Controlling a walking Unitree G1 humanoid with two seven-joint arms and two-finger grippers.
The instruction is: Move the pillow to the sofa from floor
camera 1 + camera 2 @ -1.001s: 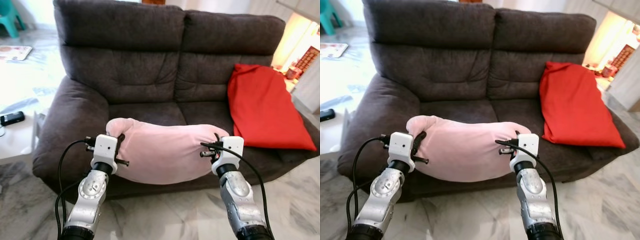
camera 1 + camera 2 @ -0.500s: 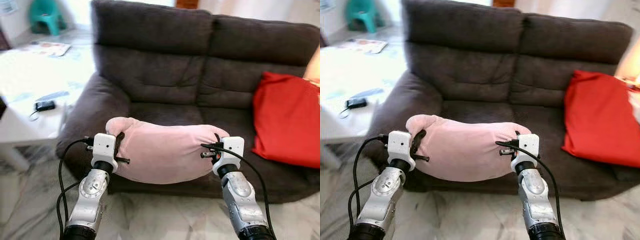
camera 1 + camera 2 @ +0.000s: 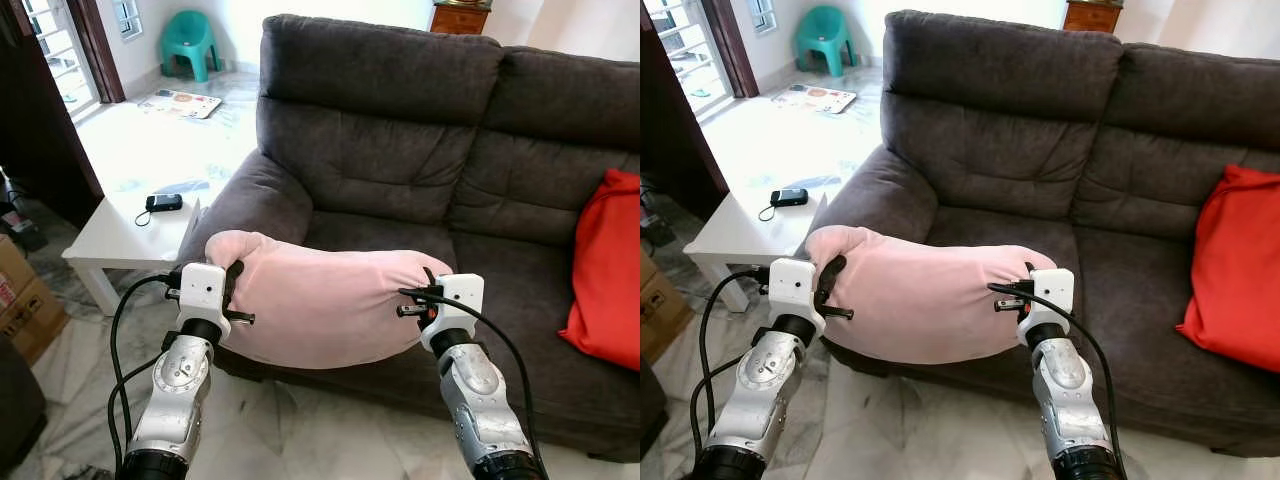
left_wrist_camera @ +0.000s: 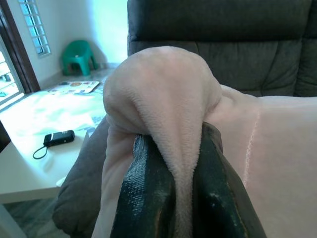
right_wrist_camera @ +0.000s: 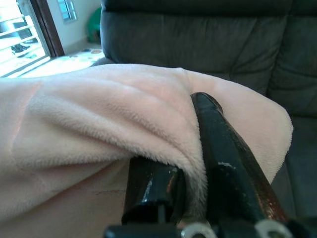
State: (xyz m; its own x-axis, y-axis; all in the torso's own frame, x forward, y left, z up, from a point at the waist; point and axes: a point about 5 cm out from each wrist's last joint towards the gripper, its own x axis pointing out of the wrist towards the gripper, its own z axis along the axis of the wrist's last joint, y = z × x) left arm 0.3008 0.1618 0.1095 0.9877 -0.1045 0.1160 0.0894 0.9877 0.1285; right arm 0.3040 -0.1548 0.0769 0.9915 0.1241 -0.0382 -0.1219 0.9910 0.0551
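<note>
A: What is the biggest thing in front of the robot?

B: It is the dark grey sofa (image 3: pixel 420 130). It has two seats and it fills most of the head views. A red cushion (image 3: pixel 608 270) leans at the sofa's right end, against the backrest.

A: And where is the pillow?

B: The pink pillow (image 3: pixel 320 300) is in the air, between the two arms. It hangs just in front of the front edge of the sofa's left seat, and its middle sags a little down. It is off the floor, but it does not lie on the seat yet.

A: What is beside the sofa?

B: On the left stands a low white table (image 3: pixel 120 235), near the armrest. A small black device (image 3: pixel 163 202) with a cord lies on top of it. Further back there is a green plastic chair (image 3: pixel 188 42) by the wall, and some printed papers (image 3: pixel 180 102) lie on the pale floor.

A: How do the grippers hold the pillow?

B: The left gripper (image 4: pixel 178 163) is closed tightly on the left end of the pillow; a fold of the pink fabric is squeezed between its two black fingers (image 4: pixel 143 188). The right gripper (image 5: pixel 190 148) is the same at the right end, with its fingers pinching a fold of plush.
</note>
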